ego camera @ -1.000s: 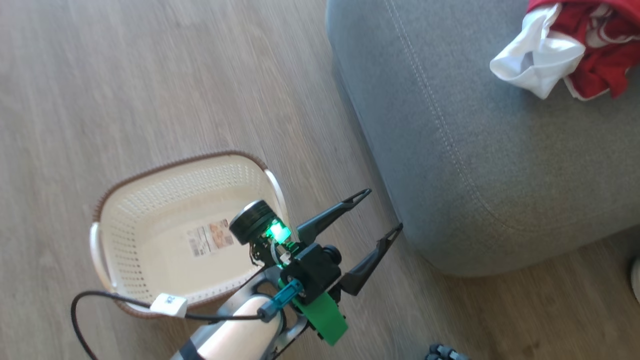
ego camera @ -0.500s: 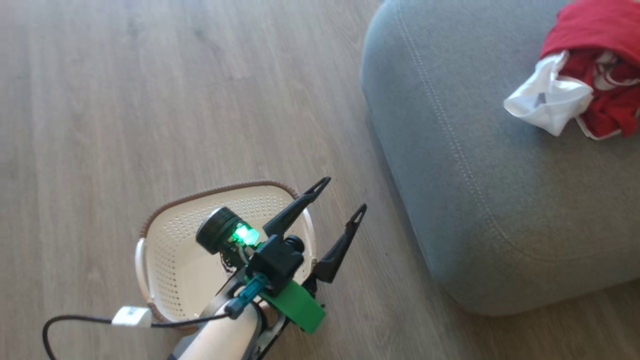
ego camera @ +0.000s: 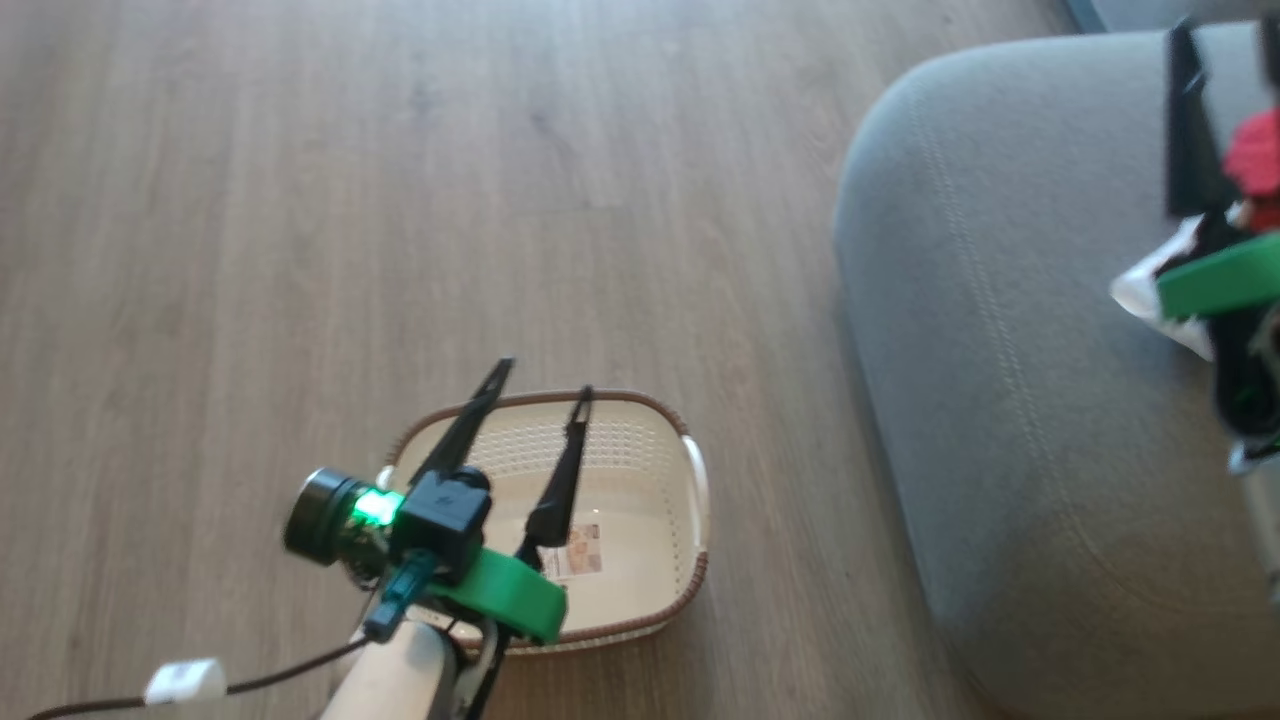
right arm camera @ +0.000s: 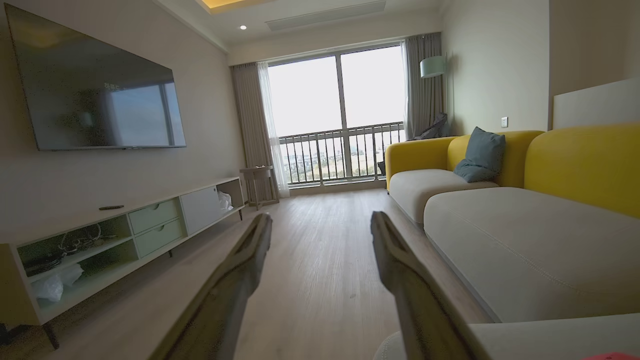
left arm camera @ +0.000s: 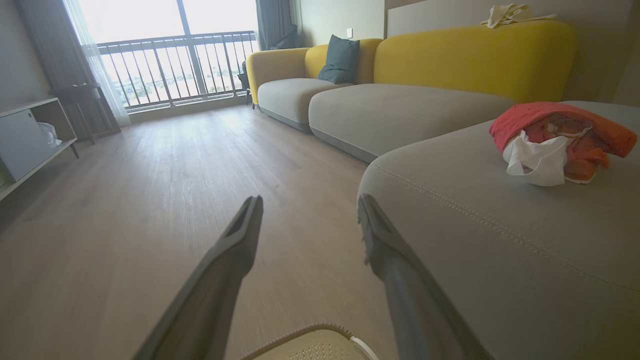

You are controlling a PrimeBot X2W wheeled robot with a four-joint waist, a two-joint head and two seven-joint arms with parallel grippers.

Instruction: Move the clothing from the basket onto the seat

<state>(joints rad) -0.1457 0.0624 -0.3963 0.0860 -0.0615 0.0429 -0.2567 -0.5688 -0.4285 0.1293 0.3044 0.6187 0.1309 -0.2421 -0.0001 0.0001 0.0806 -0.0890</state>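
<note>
wooden floor (ego camera: 400, 200): carries the grey seat (ego camera: 1000, 400) and, near its rounded corner, the basket (ego camera: 640, 445). the basket stands upright with a paper label (ego camera: 582, 550) on its bottom. the clothing (left arm camera: 555, 140) lies bunched on the seat top, apart from the basket. left claw (ego camera: 545, 380): fingers wide, holding nothing, above the basket. right claw (right arm camera: 321, 216): fingers wide, holding nothing, over the seat by the clothing.

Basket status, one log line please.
basket: empty, on floor | clothing: piled on seat | left gripper: open | right gripper: open
</note>
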